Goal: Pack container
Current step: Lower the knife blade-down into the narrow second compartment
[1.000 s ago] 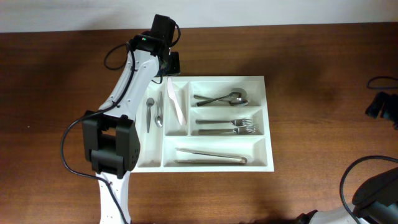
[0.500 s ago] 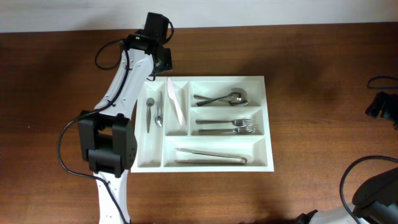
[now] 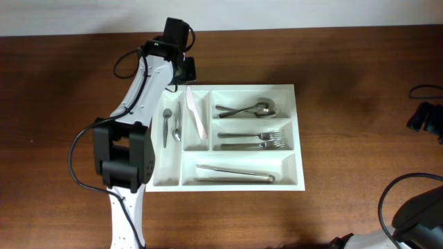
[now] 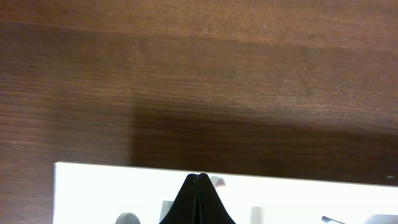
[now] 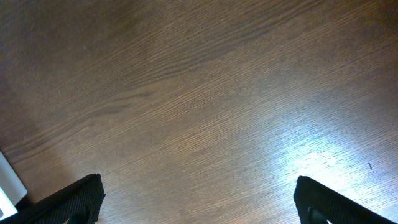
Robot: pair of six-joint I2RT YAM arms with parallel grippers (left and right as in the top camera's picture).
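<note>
Your dark brown wooden table [image 3: 360, 145] carries the large white rectangular plastic cutlery tray [image 3: 287, 169] at its centre, long side across. The white left arm [image 3: 142, 90] reaches along the tray's left side to the far left corner. Contents:

- **Near wide compartment:** metal tongs [image 3: 235, 173].
- **Middle wide compartment:** forks [image 3: 259, 140].
- **Far wide compartment:** spoons [image 3: 252, 109].
- **Narrow compartments:** a white plastic knife [image 3: 196, 114] and small spoons [image 3: 171, 123].

Your left gripper [image 4: 198, 177] is fully closed and empty at the tray's far edge. Your right gripper [image 5: 196, 183] is spread wide over bare wood, gripping nothing.
</note>
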